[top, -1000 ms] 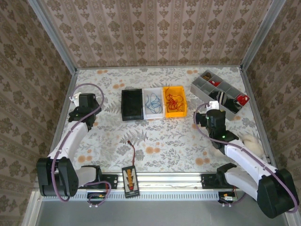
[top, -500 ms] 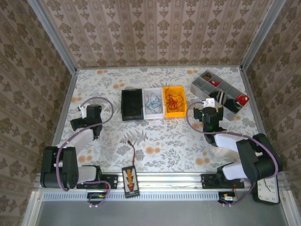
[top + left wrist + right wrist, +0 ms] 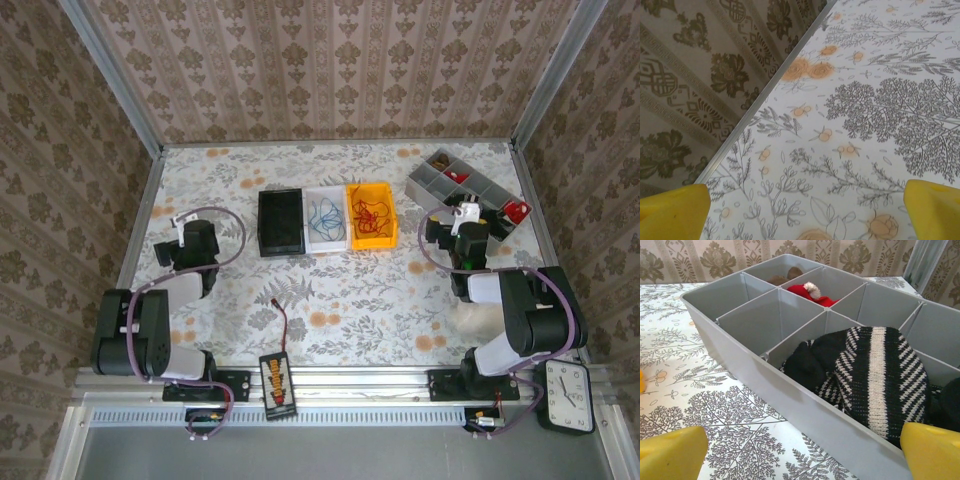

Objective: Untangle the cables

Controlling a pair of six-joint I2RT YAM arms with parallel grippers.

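Lower now — left gripper [image 3: 802, 212], right gripper [image 3: 800, 450], jaws apart — striped knit [image 3: 880, 375] in tray [image 3: 730, 355].

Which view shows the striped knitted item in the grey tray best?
The right wrist view: the striped knit lies close, in a near compartment of the grey tray, its stripes clear. In the top external view it is a small dark patch. The left wrist view faces floral table.

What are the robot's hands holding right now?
Nothing. The left gripper and the right gripper are both open and empty. The red cables lie in the yellow bin.
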